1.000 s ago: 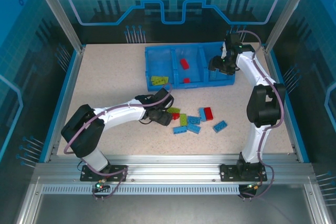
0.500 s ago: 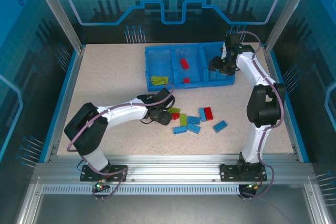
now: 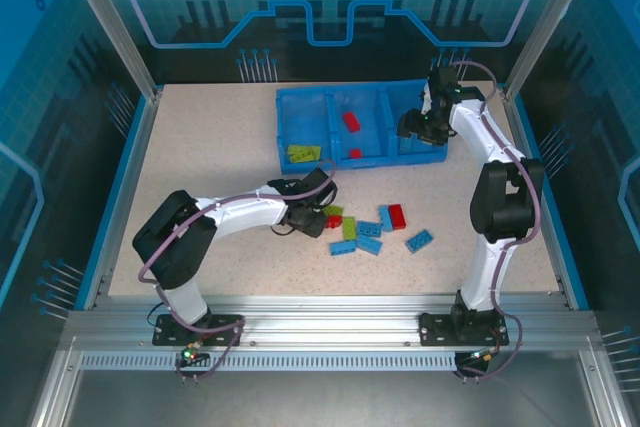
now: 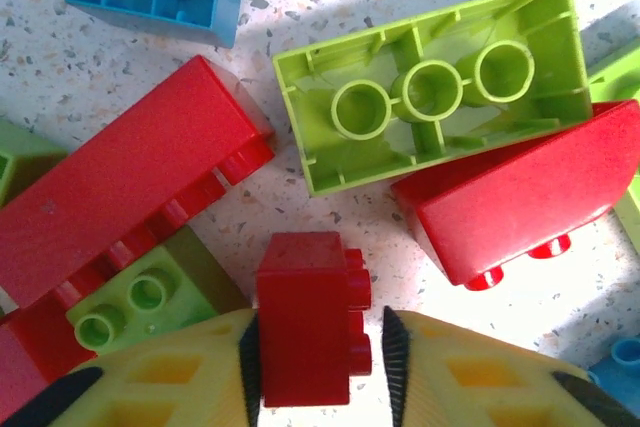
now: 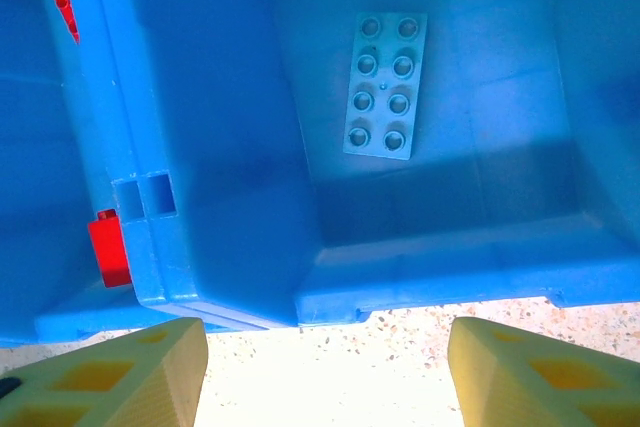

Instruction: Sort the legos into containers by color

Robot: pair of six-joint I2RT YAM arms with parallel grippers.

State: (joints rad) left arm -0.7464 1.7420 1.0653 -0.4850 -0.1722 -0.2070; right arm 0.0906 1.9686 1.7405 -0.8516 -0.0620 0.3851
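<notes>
My left gripper (image 3: 318, 219) is down at the left edge of the loose pile of legos. In the left wrist view a small red brick (image 4: 305, 317) stands between its fingers (image 4: 315, 342): the left pad touches it, and a thin gap separates the right pad from the studs. Around it lie an upturned lime brick (image 4: 435, 97), a long red brick (image 4: 120, 187) and another red brick (image 4: 520, 202). My right gripper (image 3: 415, 125) hangs open over the right compartment of the blue tray (image 3: 340, 88). A light blue brick (image 5: 385, 85) lies flat in that compartment.
Lime bricks (image 3: 303, 154) lie in the tray's left compartment and red bricks (image 3: 351, 120) in the middle one. Loose on the table are light blue bricks (image 3: 369, 229), a red brick (image 3: 397, 215) and a separate light blue brick (image 3: 419, 240). Blue rails border the table.
The left arm's elbow has swung right and its gripper has edged into the pile. The right arm has not moved.
</notes>
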